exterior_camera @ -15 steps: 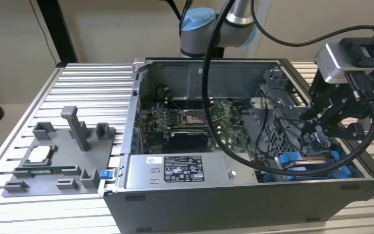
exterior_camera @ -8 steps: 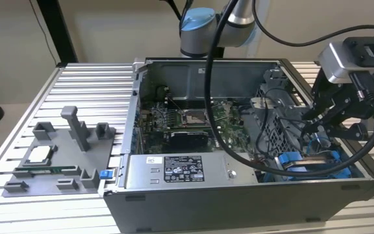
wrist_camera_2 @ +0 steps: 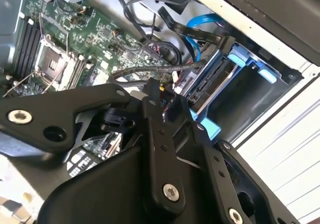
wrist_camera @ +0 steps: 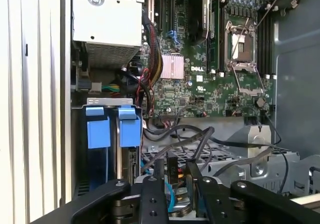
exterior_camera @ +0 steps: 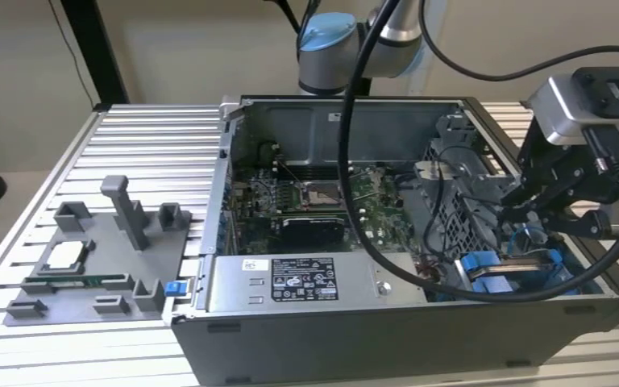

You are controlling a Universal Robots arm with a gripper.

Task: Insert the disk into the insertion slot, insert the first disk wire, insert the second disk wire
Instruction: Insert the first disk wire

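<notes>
**Gripper in case corner, plug pinched, disk in slot**

Gripper (wrist_camera: 174, 174): the fingers (wrist_camera: 154, 194) are closed on a black wire plug (wrist_camera: 172, 166) with yellow and red leads at its back. In the exterior view the gripper (exterior_camera: 541, 222) is inside the case (exterior_camera: 396, 339), at 4 o'clock of it.

Just past the plug is the slot (wrist_camera: 105, 102), a grey bay with two blue tabs (wrist_camera: 98, 132) on its rim. The disk (wrist_camera_2: 212, 79) is in it in its blue frame, with the connector end towards the fingertips. Plug and disk are near each other, but I cannot tell if they touch.

A blue cable (wrist_camera_2: 200, 22) loops beside the slot. Black cables (wrist_camera: 190, 136) run across between the slot and the board.

Other case contents, by the exterior view:
- The motherboard (exterior_camera: 309, 201) is at centre, with its CPU socket (wrist_camera: 244, 47) bare.
- The PSU (exterior_camera: 299, 282), a grey labelled box, is at 6 o'clock against the front wall.
- A perforated cage (exterior_camera: 454, 218) is at 3 o'clock, next to the slot.

The arm base (exterior_camera: 331, 48) is at 12 o'clock, behind the case.

The case stands on a slatted table (exterior_camera: 148, 137). A grey fixture plate (exterior_camera: 30, 302) lies well apart from it at 9 o'clock. It holds a pale square part (exterior_camera: 68, 254) and a green strip (exterior_camera: 78, 281).
</notes>
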